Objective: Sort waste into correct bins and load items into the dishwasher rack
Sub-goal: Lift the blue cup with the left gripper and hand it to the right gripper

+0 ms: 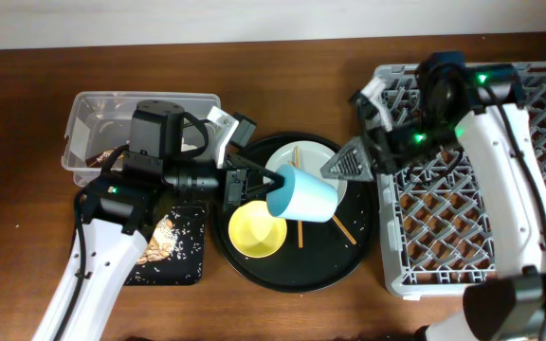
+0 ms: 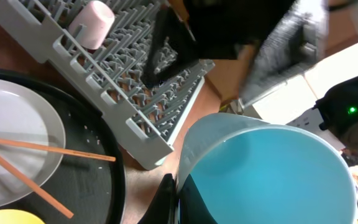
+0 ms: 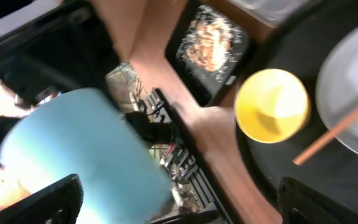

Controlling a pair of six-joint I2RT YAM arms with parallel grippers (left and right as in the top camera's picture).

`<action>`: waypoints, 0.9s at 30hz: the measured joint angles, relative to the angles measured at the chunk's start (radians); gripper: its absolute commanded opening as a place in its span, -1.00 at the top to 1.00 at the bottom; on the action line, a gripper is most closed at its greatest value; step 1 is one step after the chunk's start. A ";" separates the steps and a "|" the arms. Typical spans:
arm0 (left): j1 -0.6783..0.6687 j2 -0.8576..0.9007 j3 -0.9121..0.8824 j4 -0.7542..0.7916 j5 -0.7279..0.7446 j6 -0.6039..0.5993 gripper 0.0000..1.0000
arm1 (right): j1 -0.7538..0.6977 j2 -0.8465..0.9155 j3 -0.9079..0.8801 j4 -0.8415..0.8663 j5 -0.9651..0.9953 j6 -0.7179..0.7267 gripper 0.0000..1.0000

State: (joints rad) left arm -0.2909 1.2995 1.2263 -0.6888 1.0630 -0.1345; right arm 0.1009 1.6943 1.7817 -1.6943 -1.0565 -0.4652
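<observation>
My left gripper is shut on the rim of the blue cup, holding it on its side above the round black tray; the left wrist view shows the rim pinched between the fingers. My right gripper is open just right of the cup, and its wrist view shows the cup by its left finger. The yellow bowl, the plate and the chopsticks lie on the round tray. The pink cup stands in the rack.
The clear tub at the back left holds something brown, partly hidden by my left arm. The black rectangular tray in front of it holds tan food scraps. The round black tray sits between the bins and the rack.
</observation>
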 measured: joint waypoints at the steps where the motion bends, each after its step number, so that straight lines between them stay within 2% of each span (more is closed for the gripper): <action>1: 0.000 0.000 0.000 -0.001 0.003 0.000 0.99 | 0.006 -0.019 0.000 0.000 -0.002 -0.003 -0.97; 7: 0.000 0.000 0.000 -0.003 0.042 0.000 0.99 | 0.011 -0.272 -0.002 0.002 -0.007 -0.010 -0.97; 9: 0.000 0.000 0.000 -0.002 0.100 0.000 0.99 | 0.011 -0.385 -0.001 0.002 0.000 -0.011 -0.97; 15: 0.000 0.000 0.000 0.082 0.282 0.001 0.99 | 0.011 -0.578 -0.001 0.002 0.008 -0.011 -0.97; 20: -0.003 0.000 0.000 0.110 0.370 0.000 0.99 | 0.011 -0.628 -0.002 0.002 0.012 -0.013 -0.97; 27: -0.012 0.000 0.000 0.273 0.415 -0.048 0.99 | 0.011 -0.608 -0.116 0.049 -0.003 -0.014 -0.96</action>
State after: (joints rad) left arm -0.3027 1.2999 1.2259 -0.4156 1.4776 -0.1822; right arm 0.1123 1.0866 1.6653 -1.6451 -1.0595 -0.4789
